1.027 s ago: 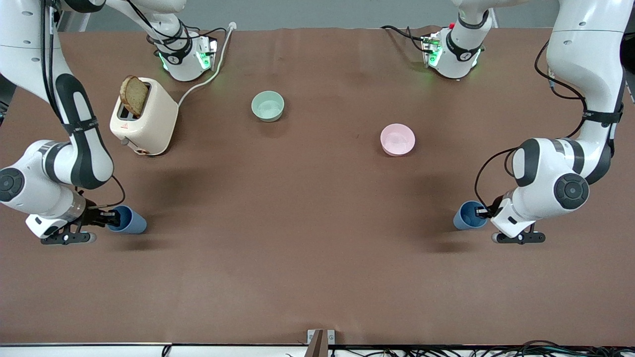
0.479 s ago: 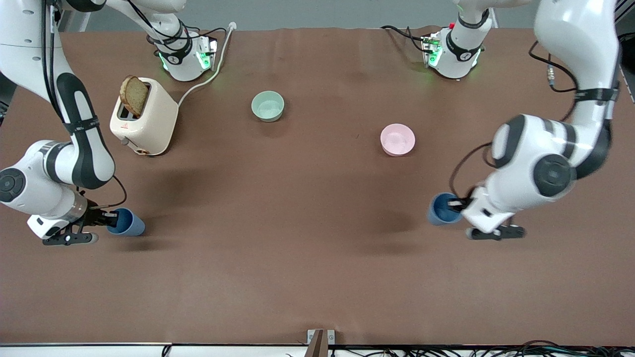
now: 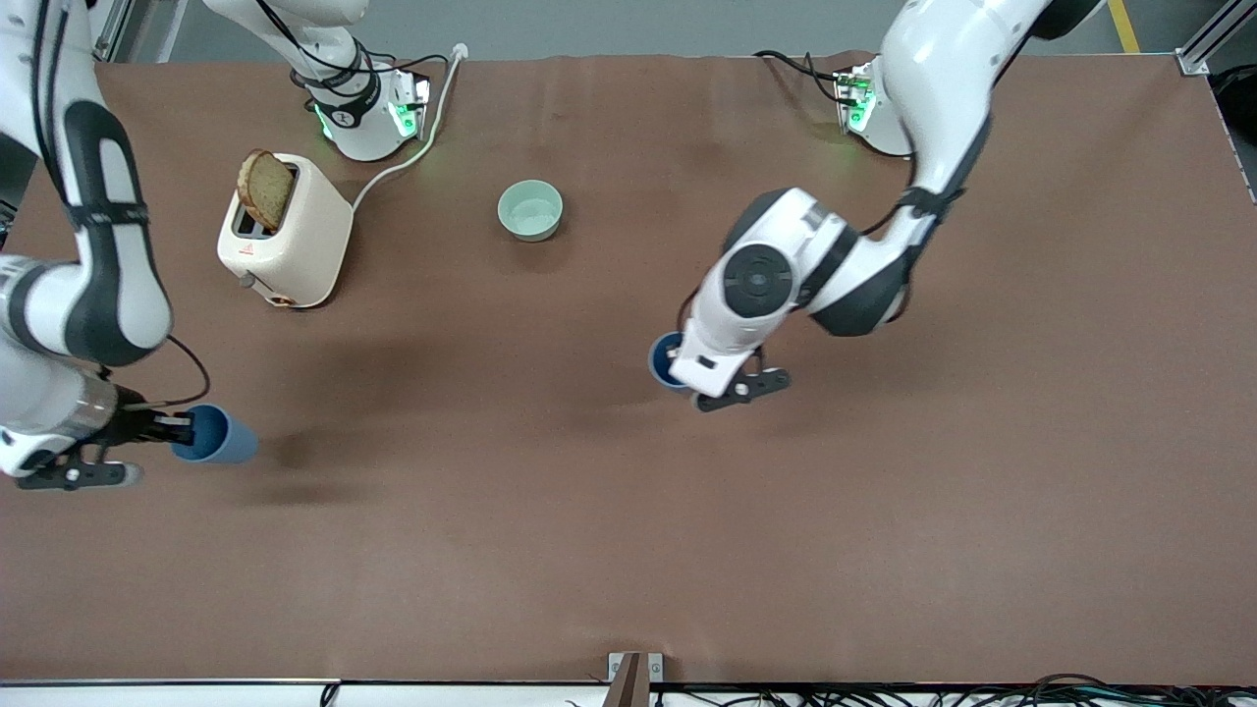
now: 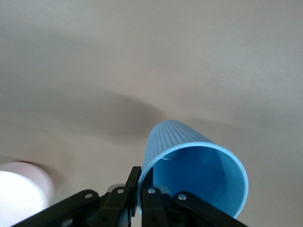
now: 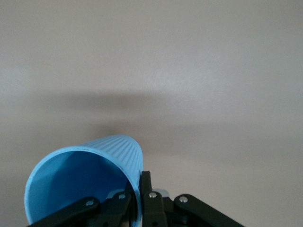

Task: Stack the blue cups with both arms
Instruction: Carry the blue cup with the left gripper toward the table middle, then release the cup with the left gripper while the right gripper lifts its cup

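Note:
My left gripper [image 3: 678, 368] is shut on the rim of one blue cup [image 3: 666, 357] and holds it tilted in the air over the middle of the table. In the left wrist view this cup [image 4: 189, 161] is pinched by its wall in the gripper [image 4: 142, 185]. My right gripper [image 3: 183, 430] is shut on the rim of the other blue cup [image 3: 216, 437], held tilted well above the table at the right arm's end. The right wrist view shows that cup [image 5: 80, 175] clamped in the gripper [image 5: 138, 189].
A cream toaster [image 3: 287, 236] with a bread slice [image 3: 265, 189] stands near the right arm's base. A pale green bowl [image 3: 530, 209] sits mid-table toward the bases. A pink bowl [image 4: 21, 189] shows only in the left wrist view; the left arm covers it in the front view.
My left arm has lifted its cup and carried it from its end of the table to the middle. My right arm has shifted slightly toward its own end with its cup.

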`<state>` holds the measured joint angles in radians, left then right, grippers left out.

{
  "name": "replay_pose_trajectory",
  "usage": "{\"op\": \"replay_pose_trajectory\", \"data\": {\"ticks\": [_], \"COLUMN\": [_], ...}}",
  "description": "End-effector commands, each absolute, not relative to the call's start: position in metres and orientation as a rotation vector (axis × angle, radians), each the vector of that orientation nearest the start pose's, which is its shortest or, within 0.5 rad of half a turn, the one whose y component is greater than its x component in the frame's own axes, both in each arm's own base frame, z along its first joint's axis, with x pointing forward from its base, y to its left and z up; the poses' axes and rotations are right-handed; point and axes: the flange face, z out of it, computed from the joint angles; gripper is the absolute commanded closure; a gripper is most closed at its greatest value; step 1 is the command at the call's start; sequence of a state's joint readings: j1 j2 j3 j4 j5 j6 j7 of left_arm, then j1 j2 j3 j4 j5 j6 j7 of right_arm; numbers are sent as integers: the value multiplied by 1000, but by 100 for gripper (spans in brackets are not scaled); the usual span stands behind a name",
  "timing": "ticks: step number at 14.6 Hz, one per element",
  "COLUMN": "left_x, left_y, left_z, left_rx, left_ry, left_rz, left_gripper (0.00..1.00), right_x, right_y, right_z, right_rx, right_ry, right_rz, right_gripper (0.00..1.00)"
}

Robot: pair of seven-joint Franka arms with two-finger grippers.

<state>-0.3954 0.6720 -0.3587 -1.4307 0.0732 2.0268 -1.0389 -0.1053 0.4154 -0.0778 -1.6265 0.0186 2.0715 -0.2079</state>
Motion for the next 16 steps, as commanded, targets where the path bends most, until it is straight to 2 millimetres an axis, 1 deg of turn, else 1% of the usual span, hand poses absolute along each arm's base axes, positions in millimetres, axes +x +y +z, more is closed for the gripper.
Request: {"op": "replay_pose_trajectory", "data": {"ticks": [1,2,3,5,6,7,8,9,10,11,12,13,14,15,16], "left_x": [566,567,565,563,561,557,556,557,557,560,564,567,569,572,579], "left_y": [-469,-471,-476,-485,-486,-490,-491,-490,-491,-489,-486,-483,-474,-456,-433], "left_z": [300,293,285,267,259,253,247,247,248,256,270,300,337,371,400], "left_rx": [-3200,-3206,-3220,-3233,-3221,-3217,-3216,-3215,-3217,-3223,-3228,-3241,-3224,-3174,-3146], "left_ry": [-580,-585,-580,-575,-569,-564,-562,-557,-553,-551,-557,-549,-527,-520,-535], "left_rz": [178,172,164,139,134,134,136,136,129,113,92,32,-31,-65,-71], "left_gripper": [100,100,100,100,100,98,89,64,19,0,0,0,0,0,0], "right_x": [643,638,634,625,622,622,623,622,621,617,612,606,599,590,578], "right_y": [-96,-88,-81,-58,-42,-20,7,35,63,100,124,150,177,205,237], "right_z": [449,466,482,499,506,510,513,516,516,517,518,519,520,519,519], "right_rx": [-3150,-3147,-3144,-3133,-3124,-3114,-3099,-3083,-3071,-3057,-3043,-3031,-3021,-3010,-3007], "right_ry": [28,30,35,60,103,148,206,249,264,260,298,322,331,363,395], "right_rz": [-97,-114,-124,-103,-90,-91,-94,-97,-92,-86,-81,-71,-65,-54,-46], "right_gripper": [99,99,99,98,98,98,98,98,98,98,98,98,98,98,98]}}
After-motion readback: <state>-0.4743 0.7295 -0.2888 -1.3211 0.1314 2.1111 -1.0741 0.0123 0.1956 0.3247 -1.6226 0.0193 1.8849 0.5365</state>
